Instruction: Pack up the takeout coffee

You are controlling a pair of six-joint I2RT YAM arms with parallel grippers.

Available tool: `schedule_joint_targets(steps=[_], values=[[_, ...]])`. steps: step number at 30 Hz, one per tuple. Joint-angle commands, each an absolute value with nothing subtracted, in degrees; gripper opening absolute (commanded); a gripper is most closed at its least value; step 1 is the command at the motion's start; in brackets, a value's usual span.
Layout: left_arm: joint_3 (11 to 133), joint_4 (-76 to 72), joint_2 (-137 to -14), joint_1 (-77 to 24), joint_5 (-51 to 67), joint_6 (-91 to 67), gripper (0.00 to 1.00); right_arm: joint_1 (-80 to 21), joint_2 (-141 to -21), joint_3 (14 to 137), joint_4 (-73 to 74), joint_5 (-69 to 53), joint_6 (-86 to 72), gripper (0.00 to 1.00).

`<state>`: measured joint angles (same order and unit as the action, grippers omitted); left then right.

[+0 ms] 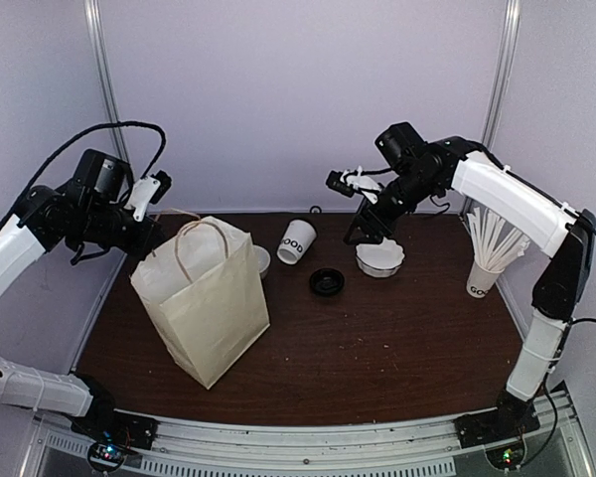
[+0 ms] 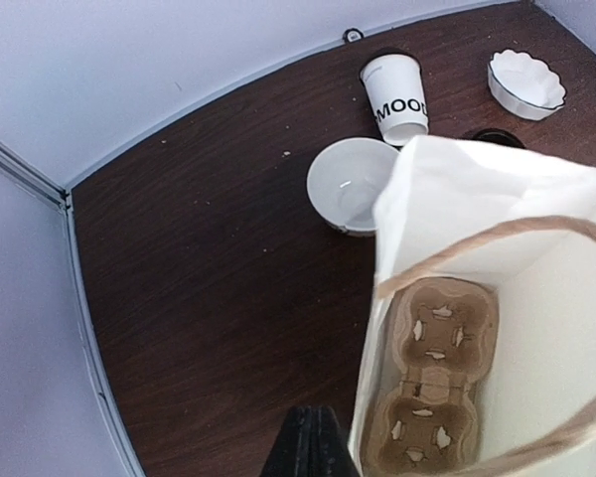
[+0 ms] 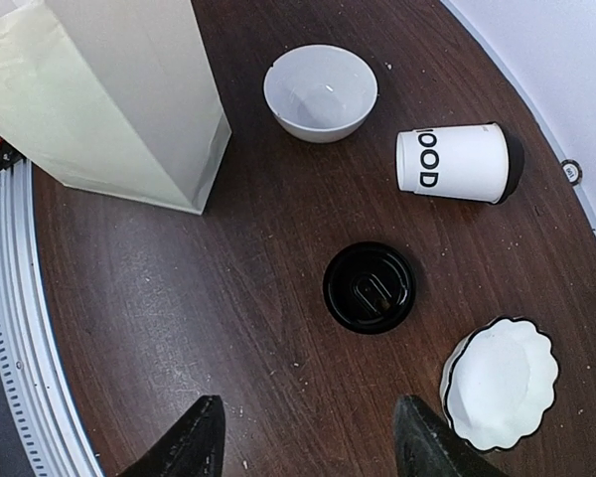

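Right gripper (image 3: 309, 409) spread, empty, hovering over the table (image 3: 179, 298). Black lid (image 3: 370, 287) flat on the table just ahead of its fingers. Paper cup (image 3: 457, 162) lies on its side further ahead, apart from the lid. Left gripper (image 2: 311, 442) pressed together, holding nothing, just beside the open paper bag (image 2: 457, 189); cardboard carrier (image 2: 432, 383) in the bag's bottom.
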<state>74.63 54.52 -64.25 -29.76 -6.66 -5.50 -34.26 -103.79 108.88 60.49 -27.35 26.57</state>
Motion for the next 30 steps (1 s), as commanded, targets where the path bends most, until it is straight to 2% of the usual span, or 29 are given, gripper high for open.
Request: schedule_joint_targets(steps=[1,10,11,13,14,16,20,25,27,30], values=[[77.55,54.58,-63.73,-29.03,-10.0,-5.31,0.0,-34.17,-100.65,107.01,58.68,-25.36,26.38,0.62],[77.62,55.02,-65.91,-28.76,-15.18,-7.1,0.01,-34.19,-100.4,106.92,58.84,-25.63,26.11,0.62],[77.94,55.21,-65.92,-28.74,-15.47,-7.05,0.12,-34.19,-100.22,106.84,58.89,-25.7,26.1,0.62],[79.44,56.24,-65.89,-28.74,-16.48,-7.37,0.42,-34.19,-99.72,106.77,59.29,-26.28,26.17,0.62],[80.86,57.08,-65.73,-28.74,-17.02,-7.49,0.51,-34.21,-99.41,106.78,59.59,-26.66,26.19,0.62],[85.0,58.62,-64.25,-28.74,-19.04,-7.77,0.6,-34.06,-98.38,106.74,60.36,-27.52,26.4,0.62],[92.53,58.2,-60.95,-28.83,-15.42,-6.99,0.64,-33.46,-94.96,104.44,60.08,-28.44,26.04,0.63],[98.4,55.54,-62.78,-30.55,-2.11,-9.1,0.66,-31.17,-92.06,99.22,55.87,-26.64,24.11,0.63],[99.26,54.21,-65.31,-33.84,-0.21,-9.32,0.67,-29.65,-91.5,98.14,54.87,-26.52,23.35,0.63],[102.84,54.35,-72.07,-46.49,-7.65,-5.15,0.68,-27.67,-90.56,97.17,54.13,-26.76,22.35,0.63]])
